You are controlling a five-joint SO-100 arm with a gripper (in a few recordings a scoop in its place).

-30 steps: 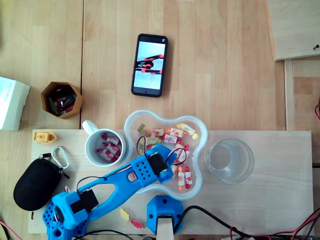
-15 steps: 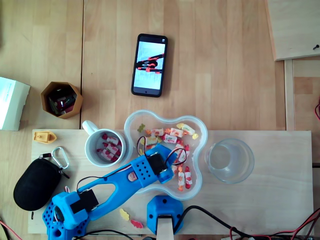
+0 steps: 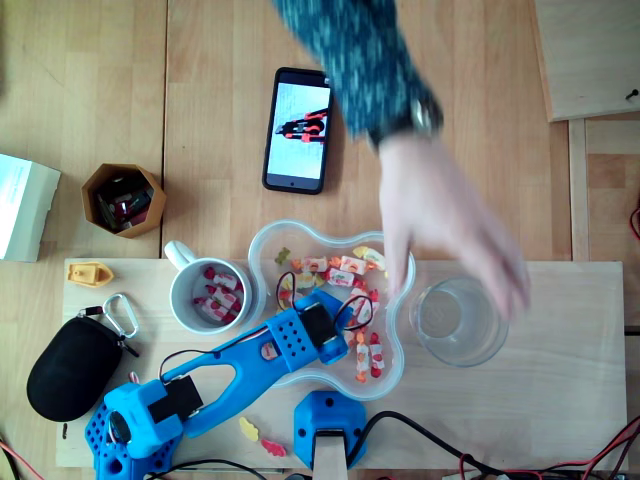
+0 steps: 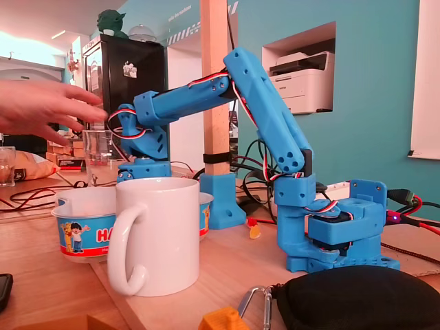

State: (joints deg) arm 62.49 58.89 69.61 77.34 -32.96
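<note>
The blue arm (image 3: 250, 355) leans out over the bowl (image 3: 258, 245), gripper (image 4: 143, 168) pointing straight down among the candies (image 3: 345, 268). Its tips are hidden behind the mug (image 4: 159, 230) in the fixed view and under the wrist from overhead, but they're partly shut, with a small gap between them. And here's a person's hand (image 3: 447, 225) reaching across the table, fingers spread above the glass (image 3: 455, 338) just right of the bowl. The mug sits just beside the bowl's left edge, with candies inside. A phone (image 3: 297, 130) lies farther back, a hexagonal box (image 3: 122, 200) stands far left, and a black pouch (image 3: 70, 365) sits by the arm's base
</note>
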